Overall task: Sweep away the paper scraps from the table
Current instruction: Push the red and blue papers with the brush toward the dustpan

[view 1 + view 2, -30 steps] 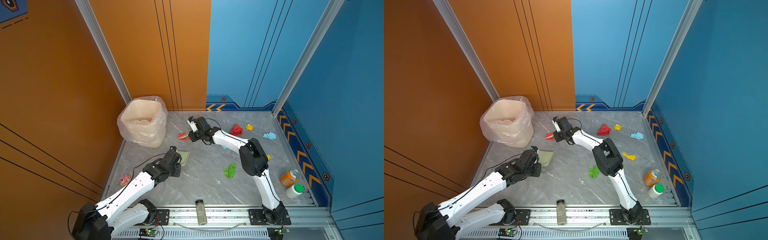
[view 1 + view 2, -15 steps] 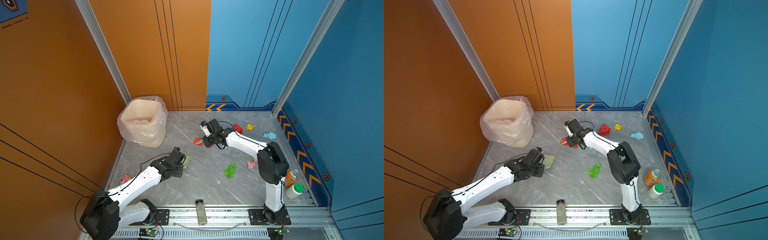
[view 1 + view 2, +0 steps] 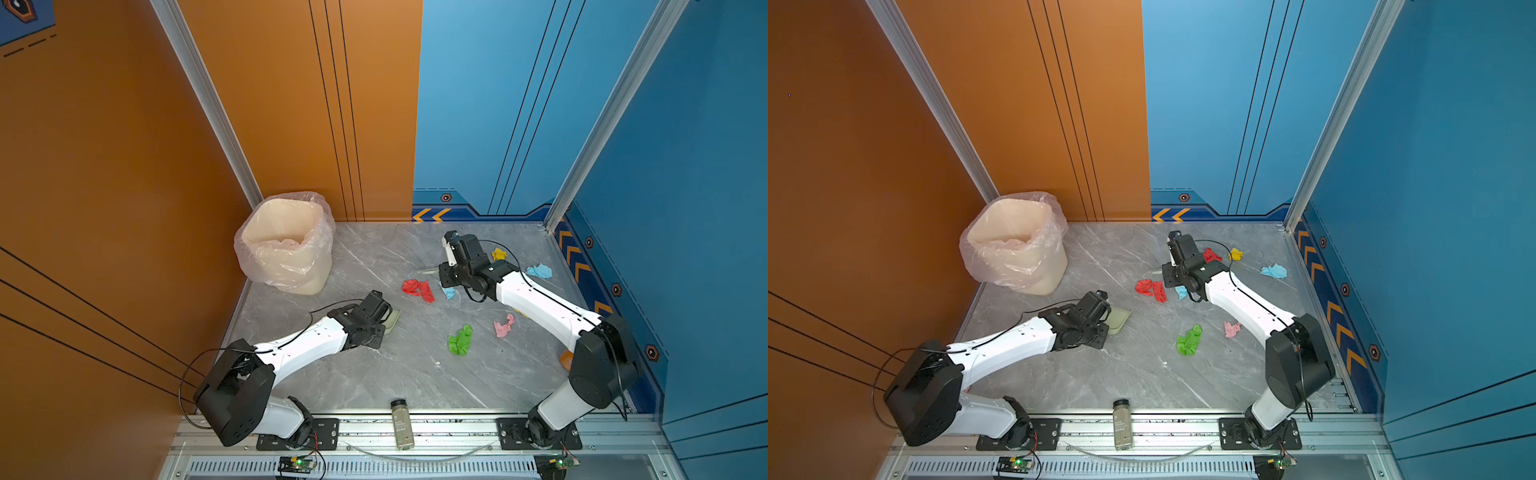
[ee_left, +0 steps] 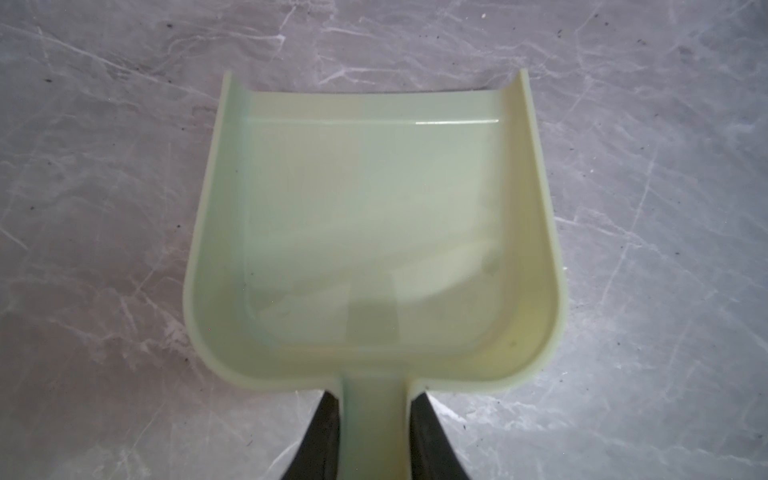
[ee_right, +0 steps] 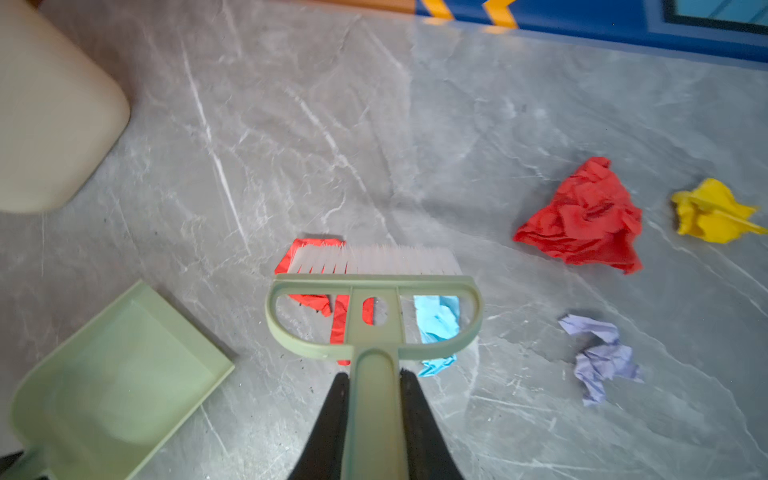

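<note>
We see left claw [image 4: 374, 419] clamped on dustpan [image 4: 374, 208] (empty), right claw [image 5: 376, 399] on brush [image 5: 374, 286]; paper scraps [image 5: 582, 216] seemingly all on counter [image 5: 332, 124].

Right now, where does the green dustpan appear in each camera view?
Both top views: dustpan left of centre, partly hidden, below the bin.
Left wrist: fills the middle, handle in the left gripper.
Right wrist: at the frame's edge, beside the brush, on the bin's side.
Shared landmark: the bin, except in left wrist.
</note>
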Action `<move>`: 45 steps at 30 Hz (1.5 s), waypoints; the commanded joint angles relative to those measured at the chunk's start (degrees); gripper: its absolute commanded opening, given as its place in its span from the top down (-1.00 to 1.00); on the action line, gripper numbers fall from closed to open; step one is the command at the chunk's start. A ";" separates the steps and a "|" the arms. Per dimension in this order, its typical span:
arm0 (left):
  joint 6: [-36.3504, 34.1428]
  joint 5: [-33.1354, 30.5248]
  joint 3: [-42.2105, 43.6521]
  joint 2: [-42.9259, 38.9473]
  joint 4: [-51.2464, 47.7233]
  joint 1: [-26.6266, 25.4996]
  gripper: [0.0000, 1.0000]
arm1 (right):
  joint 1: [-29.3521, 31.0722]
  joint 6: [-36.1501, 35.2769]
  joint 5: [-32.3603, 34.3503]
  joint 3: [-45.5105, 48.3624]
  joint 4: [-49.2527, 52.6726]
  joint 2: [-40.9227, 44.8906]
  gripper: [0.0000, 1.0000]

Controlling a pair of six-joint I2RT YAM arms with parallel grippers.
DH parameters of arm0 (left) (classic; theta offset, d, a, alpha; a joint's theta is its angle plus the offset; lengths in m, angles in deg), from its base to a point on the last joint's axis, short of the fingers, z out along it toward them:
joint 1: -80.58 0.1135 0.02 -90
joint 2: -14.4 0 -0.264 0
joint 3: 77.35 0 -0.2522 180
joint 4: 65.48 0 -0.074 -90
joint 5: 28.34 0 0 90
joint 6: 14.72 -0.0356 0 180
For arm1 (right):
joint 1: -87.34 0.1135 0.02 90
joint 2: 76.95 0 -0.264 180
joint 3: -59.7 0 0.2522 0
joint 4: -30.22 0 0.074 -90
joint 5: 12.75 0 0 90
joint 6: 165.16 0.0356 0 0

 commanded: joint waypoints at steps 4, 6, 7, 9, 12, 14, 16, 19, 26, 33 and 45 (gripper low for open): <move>-1.87 -1.07 -1.20 0.67 1.82 -2.86 1.00 | -1.34 13.36 10.44 1.18 2.83 -1.22 1.00; -1.97 -1.31 -0.99 0.93 2.95 -3.82 1.00 | -1.12 14.58 11.52 1.06 4.12 -2.12 1.00; -1.97 -1.39 -0.98 1.26 3.18 -4.12 1.00 | -0.95 15.20 12.03 1.20 4.28 -2.35 1.00; -2.03 -1.50 -1.20 2.05 3.79 -4.75 1.00 | -0.57 15.72 12.57 1.48 4.39 -2.90 1.00; -2.27 -1.48 -1.55 3.45 4.40 -5.68 1.00 | 0.05 16.34 12.43 1.20 6.17 -4.03 1.00; -2.51 -1.47 -2.02 4.38 4.57 -6.61 1.00 | 0.46 16.65 11.56 1.42 6.90 -4.27 1.00; -3.00 -1.86 -2.47 5.21 4.87 -7.90 1.00 | 0.97 16.96 10.38 1.87 7.26 -4.36 1.00; -3.20 -2.48 -3.26 6.67 5.06 -9.16 1.00 | 1.95 17.77 8.76 2.46 8.01 -4.52 1.00; -3.28 -2.47 -4.38 8.97 5.16 -9.83 1.00 | 4.47 21.37 -2.99 3.71 3.67 -4.82 1.00; -2.41 -2.86 -3.72 9.13 5.23 -9.83 1.00 | 4.51 22.95 -11.18 2.97 2.81 -3.08 1.00; 0.88 -2.57 -1.36 7.92 5.81 -8.99 1.00 | -1.16 16.96 -19.65 -3.66 -4.10 -6.00 1.00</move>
